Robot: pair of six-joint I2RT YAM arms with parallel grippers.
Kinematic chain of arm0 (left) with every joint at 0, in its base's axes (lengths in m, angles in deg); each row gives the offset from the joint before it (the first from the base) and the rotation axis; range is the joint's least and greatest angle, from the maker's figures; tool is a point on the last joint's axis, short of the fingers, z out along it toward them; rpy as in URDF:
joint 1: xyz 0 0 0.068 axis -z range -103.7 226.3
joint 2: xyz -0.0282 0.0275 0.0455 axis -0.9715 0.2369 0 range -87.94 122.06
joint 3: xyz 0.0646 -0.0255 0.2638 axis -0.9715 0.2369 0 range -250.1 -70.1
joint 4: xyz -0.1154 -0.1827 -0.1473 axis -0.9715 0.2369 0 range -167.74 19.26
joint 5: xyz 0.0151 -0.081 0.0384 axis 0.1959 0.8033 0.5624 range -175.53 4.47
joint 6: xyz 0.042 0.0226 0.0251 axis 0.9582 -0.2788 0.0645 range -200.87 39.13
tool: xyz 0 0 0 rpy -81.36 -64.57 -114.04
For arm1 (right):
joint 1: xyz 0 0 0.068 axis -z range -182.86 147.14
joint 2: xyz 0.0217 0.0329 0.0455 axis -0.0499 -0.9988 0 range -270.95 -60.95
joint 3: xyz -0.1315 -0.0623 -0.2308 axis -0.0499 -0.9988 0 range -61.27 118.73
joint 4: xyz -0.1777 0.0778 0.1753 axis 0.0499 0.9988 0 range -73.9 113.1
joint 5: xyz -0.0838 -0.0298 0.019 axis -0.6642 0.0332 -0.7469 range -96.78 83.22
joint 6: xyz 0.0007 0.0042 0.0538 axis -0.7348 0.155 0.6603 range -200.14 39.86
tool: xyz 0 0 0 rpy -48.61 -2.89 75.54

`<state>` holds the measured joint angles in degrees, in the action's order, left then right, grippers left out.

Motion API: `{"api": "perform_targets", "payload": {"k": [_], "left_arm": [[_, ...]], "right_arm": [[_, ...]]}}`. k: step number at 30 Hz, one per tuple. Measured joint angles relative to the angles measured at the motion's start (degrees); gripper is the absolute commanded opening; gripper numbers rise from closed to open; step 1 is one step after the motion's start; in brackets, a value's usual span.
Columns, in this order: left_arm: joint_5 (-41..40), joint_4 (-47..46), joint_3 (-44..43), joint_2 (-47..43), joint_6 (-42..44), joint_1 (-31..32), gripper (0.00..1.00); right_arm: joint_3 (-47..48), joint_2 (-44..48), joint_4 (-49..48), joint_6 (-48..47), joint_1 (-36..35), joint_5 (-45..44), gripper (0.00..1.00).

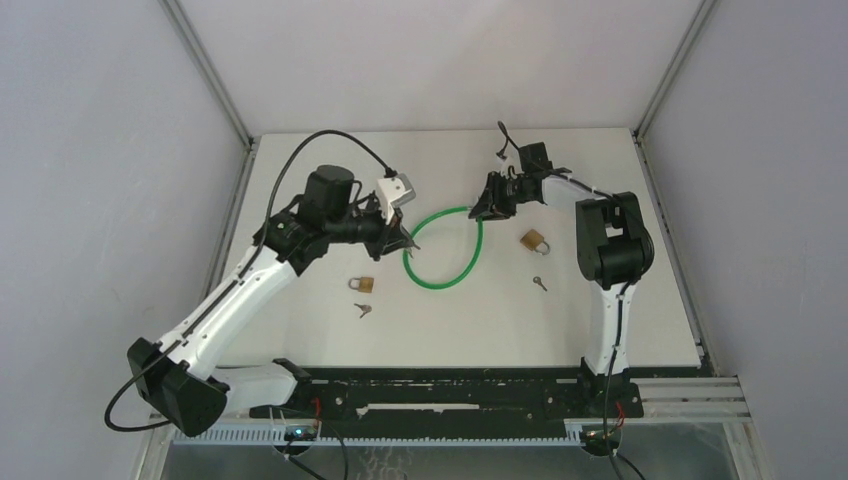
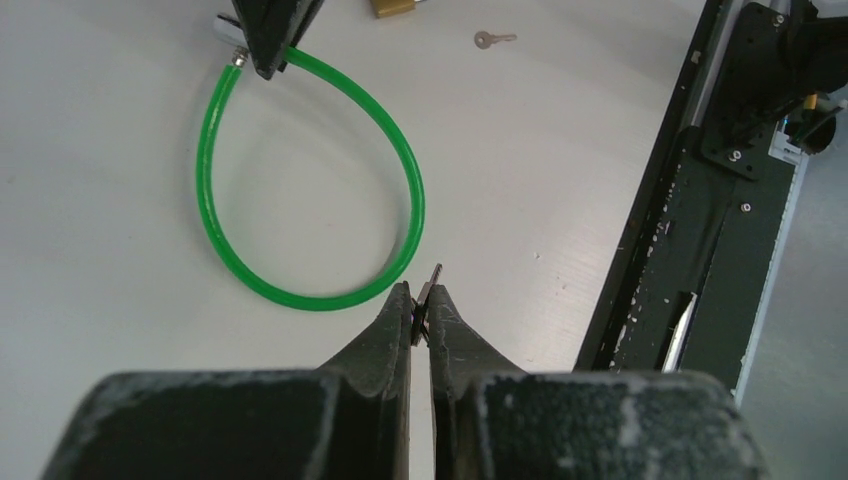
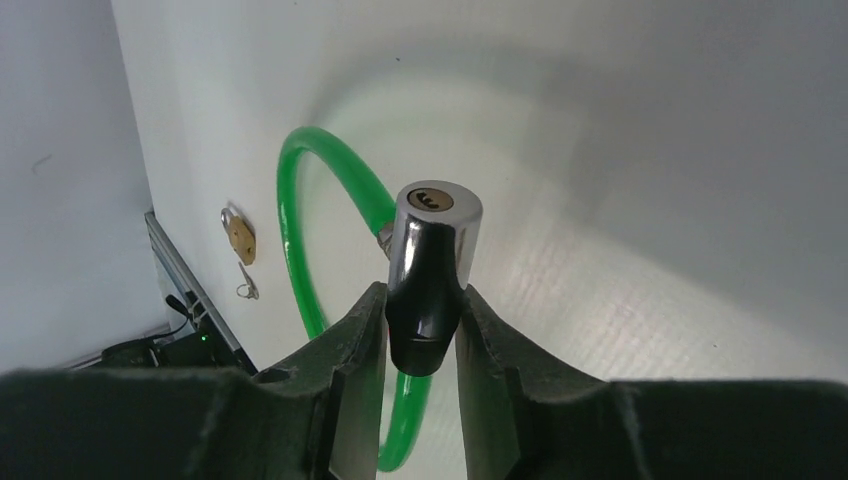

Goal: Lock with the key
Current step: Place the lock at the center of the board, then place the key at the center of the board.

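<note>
Because the left jaws are clamped on the key (image 2: pixel 431 288), blade pointing straight out past their tips, the cable lock's cylinder (image 3: pixel 433 255) lies ahead and leftward of them, across the green cable loop (image 2: pixel 405 170), pinched in the right jaws with its keyhole (image 3: pixel 432 200) end protruding.

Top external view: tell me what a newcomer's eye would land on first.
The bright green cable loop at the table's middle stands out most; the right gripper clamps its chrome-and-black lock cylinder, keyhole facing the wrist camera. The left gripper, at the loop's left side, pinches a small metal key. A brass padlock lies left of the loop, a second brass padlock right of it.
</note>
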<state>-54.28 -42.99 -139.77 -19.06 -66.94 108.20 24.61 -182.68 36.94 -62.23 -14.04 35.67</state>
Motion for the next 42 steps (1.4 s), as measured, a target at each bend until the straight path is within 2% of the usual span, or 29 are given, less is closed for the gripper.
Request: {"api": "perform_targets", "payload": {"k": [9, 16, 19, 25, 30, 34, 39, 42], "left_arm": [[-0.1, -1.2, 3.4, 1.6, 0.2, 1.7, 0.08], [-0.1, -1.4, 3.4, 3.5, 2.7, 3.9, 0.09], [0.3, -1.3, 3.4, 5.9, 3.9, 5.5, 0.1], [0.1, -1.2, 3.4, 13.8, 6.7, 9.3, 0.1], [-2.2, -2.0, 3.4, 20.9, 8.6, 12.8, 0.1], [-3.3, -3.3, 3.2, 27.6, 8.5, 14.6, 0.12], [-2.6, -3.9, 2.9, 32.7, 6.8, 15.2, 0.18], [-2.6, -4.0, 2.3, 33.7, 6.3, 15.4, 0.26]], "right_arm": [[0.0, 0.0, 3.8, -2.6, 1.7, -2.4, 0.59], [-1.0, 2.1, 6.6, -6.1, 2.7, -7.0, 0.67], [-2.3, 6.1, 7.9, -8.9, 3.1, -10.0, 0.69], [-7.0, 20.2, 9.2, -15.2, 3.4, -15.2, 0.71], [-11.6, 32.3, 9.4, -18.7, 4.9, -16.7, 0.72], [-18.8, 40.2, 7.3, -20.1, 8.2, -16.2, 0.73], [-22.7, 42.3, 5.5, -20.2, 12.0, -14.6, 0.73], [-23.4, 42.1, 4.6, -20.1, 13.8, -13.4, 0.73]]}}
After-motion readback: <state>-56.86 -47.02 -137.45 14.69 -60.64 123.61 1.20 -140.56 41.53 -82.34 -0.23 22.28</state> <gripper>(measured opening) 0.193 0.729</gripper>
